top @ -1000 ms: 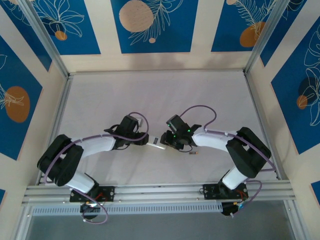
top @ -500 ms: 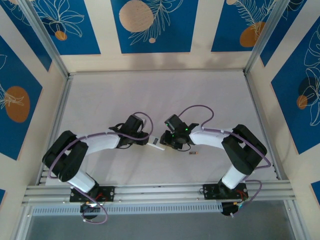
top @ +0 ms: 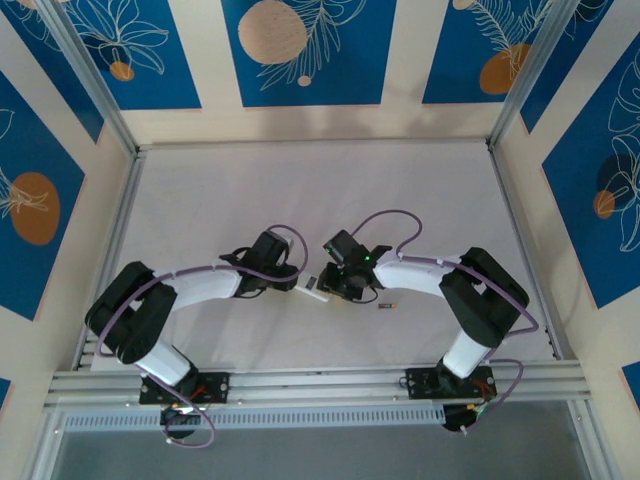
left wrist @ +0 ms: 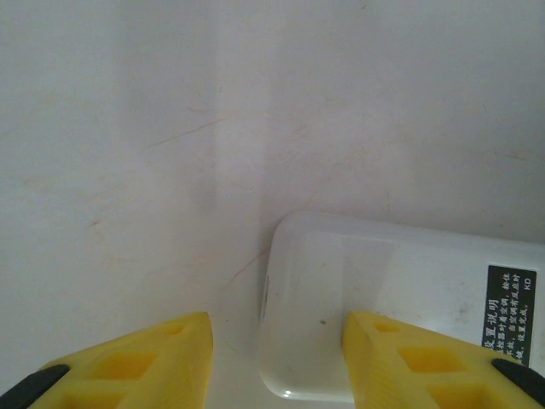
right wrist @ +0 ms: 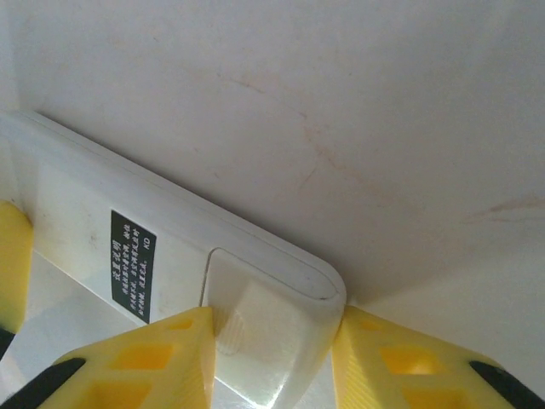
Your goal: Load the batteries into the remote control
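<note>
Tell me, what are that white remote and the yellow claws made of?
Remote control: probably hard plastic with a glossy finish, since light glints along its rounded edge. Right gripper's fingers: likely matte yellow plastic, moulded or printed, with hollow cells showing in their faces.

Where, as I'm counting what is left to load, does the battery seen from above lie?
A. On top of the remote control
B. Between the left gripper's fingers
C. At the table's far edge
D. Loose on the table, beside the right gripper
D: in the top view the battery lies bare on the table, just to the right of the right gripper and apart from the remote control.
</note>
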Tool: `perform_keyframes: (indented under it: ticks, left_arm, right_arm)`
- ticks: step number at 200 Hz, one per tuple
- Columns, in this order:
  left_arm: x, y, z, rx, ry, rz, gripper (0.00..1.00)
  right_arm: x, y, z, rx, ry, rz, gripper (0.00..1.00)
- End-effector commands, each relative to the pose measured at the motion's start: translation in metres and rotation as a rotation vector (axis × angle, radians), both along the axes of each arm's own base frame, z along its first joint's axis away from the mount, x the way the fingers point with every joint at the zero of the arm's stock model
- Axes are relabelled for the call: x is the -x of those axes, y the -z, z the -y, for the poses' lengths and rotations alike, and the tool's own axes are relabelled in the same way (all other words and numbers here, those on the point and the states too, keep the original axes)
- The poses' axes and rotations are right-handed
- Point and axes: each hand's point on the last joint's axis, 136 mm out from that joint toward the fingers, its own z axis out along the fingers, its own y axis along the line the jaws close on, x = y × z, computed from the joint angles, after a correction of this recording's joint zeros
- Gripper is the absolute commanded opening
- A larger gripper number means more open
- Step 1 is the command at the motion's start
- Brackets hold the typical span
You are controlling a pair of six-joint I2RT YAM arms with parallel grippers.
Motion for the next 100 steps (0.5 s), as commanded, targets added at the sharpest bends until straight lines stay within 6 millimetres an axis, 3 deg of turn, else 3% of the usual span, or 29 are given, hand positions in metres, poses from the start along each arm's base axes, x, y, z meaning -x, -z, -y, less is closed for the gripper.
perform_keyframes:
  ticks: [1, 100]
  left_arm:
    - [0.014, 0.019, -0.009, -0.068, -0.001, -0.064, 0.45]
    - [0.014, 0.022, -0.014, -0.093, -0.011, -0.066, 0.45]
  right_arm:
    - [0.011, 0.017, 0.006, 0.038, 0.006, -0.052, 0.36]
    - [0.019, 0.02, 0.02, 0.002, 0.041, -0.049, 0.32]
